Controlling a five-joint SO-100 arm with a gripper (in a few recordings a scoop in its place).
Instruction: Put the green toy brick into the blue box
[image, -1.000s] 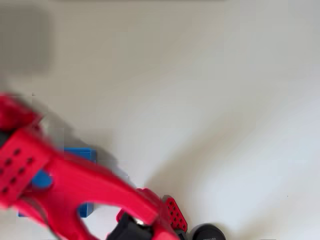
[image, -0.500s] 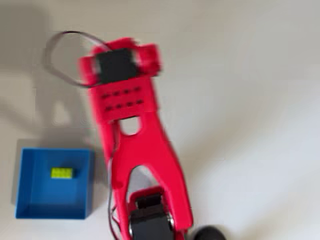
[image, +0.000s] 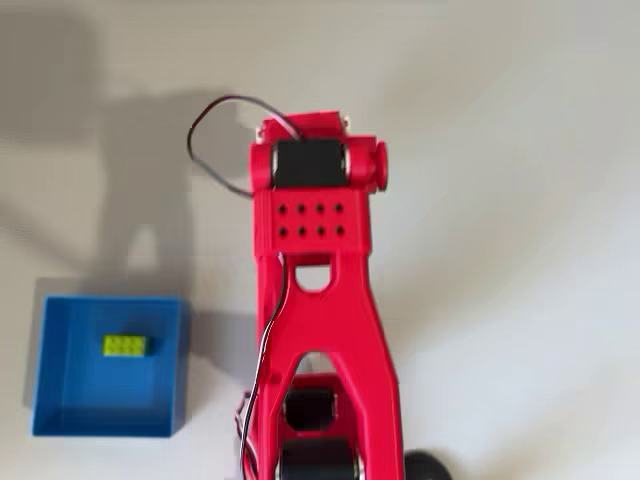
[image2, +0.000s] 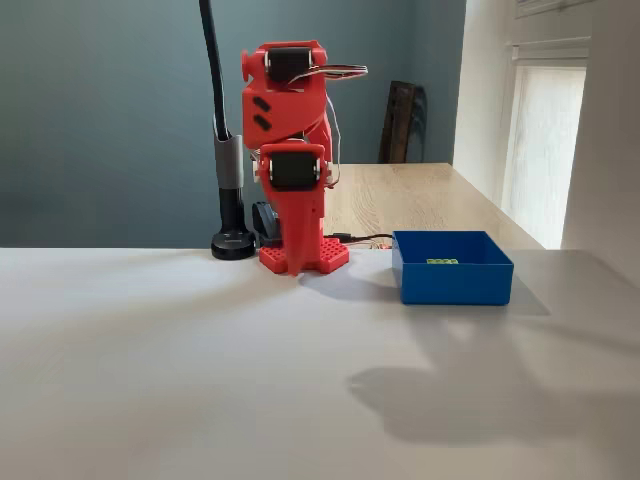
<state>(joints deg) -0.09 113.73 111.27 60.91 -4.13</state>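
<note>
Beside blue box (image: 60, 415), folded red arm (image: 318, 300)

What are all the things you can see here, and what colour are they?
green toy brick: one, lime green, lying on the bottom of the blue box.
blue box: one, bright blue, on the white table, left of the arm in the overhead view.
table: one, white.
black pole: one, on a round foot behind the arm in the fixed view.
wooden table: one, light brown, further back.
robot arm: one, red, folded up; its pincer points down.
</note>
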